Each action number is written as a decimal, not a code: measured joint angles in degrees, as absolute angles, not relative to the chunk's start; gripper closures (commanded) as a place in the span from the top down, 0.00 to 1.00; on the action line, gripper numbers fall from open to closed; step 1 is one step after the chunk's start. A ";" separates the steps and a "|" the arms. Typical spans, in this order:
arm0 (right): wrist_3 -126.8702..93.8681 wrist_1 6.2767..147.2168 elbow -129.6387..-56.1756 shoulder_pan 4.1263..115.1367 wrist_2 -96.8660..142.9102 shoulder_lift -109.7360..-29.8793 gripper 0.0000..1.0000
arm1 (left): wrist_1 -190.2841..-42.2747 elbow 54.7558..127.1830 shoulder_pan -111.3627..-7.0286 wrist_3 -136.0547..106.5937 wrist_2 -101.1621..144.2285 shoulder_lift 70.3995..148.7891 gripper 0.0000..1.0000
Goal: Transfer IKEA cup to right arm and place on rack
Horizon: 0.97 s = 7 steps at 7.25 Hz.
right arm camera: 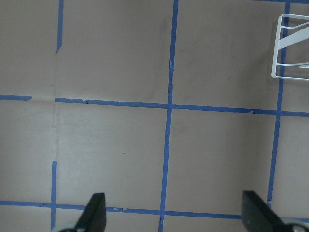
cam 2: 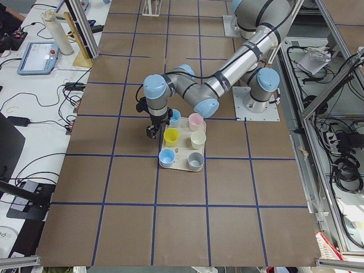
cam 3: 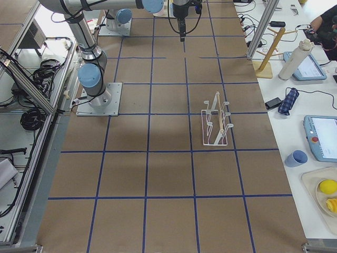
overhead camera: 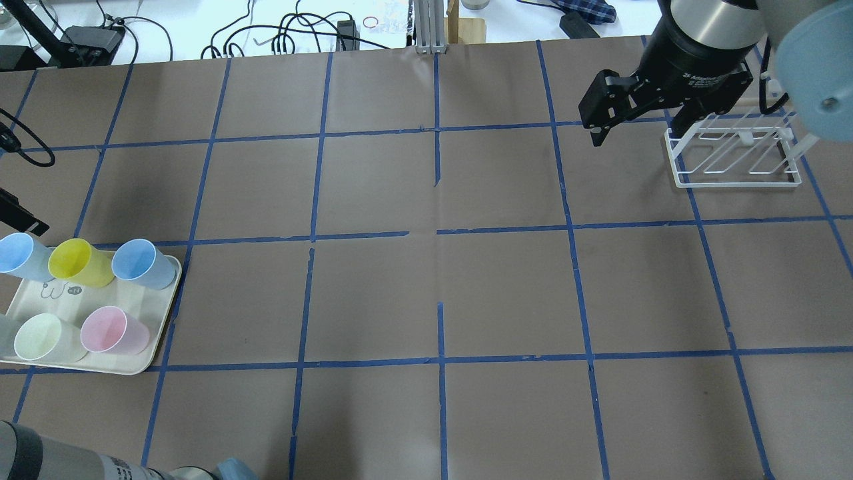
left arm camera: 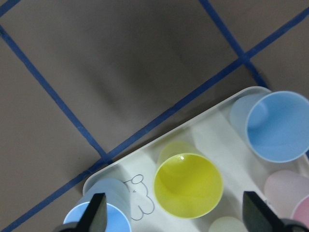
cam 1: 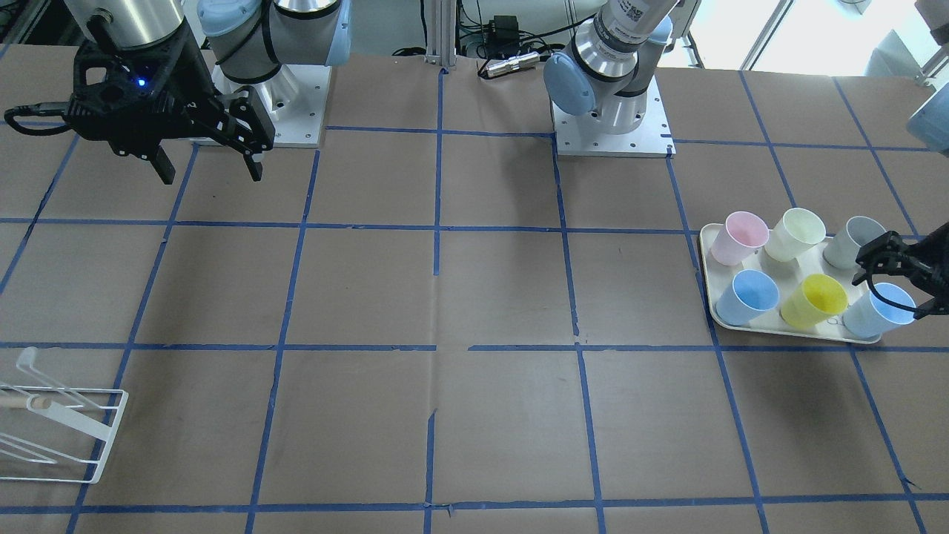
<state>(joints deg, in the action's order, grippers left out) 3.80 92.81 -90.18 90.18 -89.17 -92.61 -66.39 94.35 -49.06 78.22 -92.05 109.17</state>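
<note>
**A:** Which step is the robot on?

**B:** Judging by the layout, the very first one, the pick-up. The IKEA cup (left arm camera: pixel 188 186) stands upright on the cream tray (left arm camera: pixel 227 140), in the middle of the row on the far side from the robot. In the overhead view the tray is at about 8 o'clock on the table. The left gripper (left arm camera: pixel 177 212) hangs over the cup with its fingers spread wide and holds nothing. In its wrist view the cup sits at 6 o'clock, roughly between the two fingers.

**A:** And the other arm?

**B:** The right gripper (overhead camera: pixel 636 127) hovers near the rack (overhead camera: pixel 733 180), at about 1 o'clock in the overhead view. Its jaws are apart too, and they are empty. Cup and rack are well apart, so the whole transfer is still to do.

**A:** What does the next move call for?

**B:** Probably a straight descent so the fingers bracket the yellow wall, then a close. The blue cups (overhead camera: pixel 140 263) stand just beside it at 3 and 9 o'clock, so the fingers need to drop into those gaps without nudging a neighbour.
</note>
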 measured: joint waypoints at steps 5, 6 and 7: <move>3.85 92.81 -90.18 90.19 -89.20 -92.69 1.00 | -65.12 94.25 -48.78 74.55 -93.52 113.76 0.98; 3.81 92.81 -90.17 90.21 -89.16 -92.71 1.00 | -65.12 94.41 -48.82 73.08 -93.53 114.01 0.96; 3.79 92.81 -90.18 90.20 -89.13 -92.72 1.00 | -65.12 94.53 -48.85 72.50 -93.57 114.21 0.94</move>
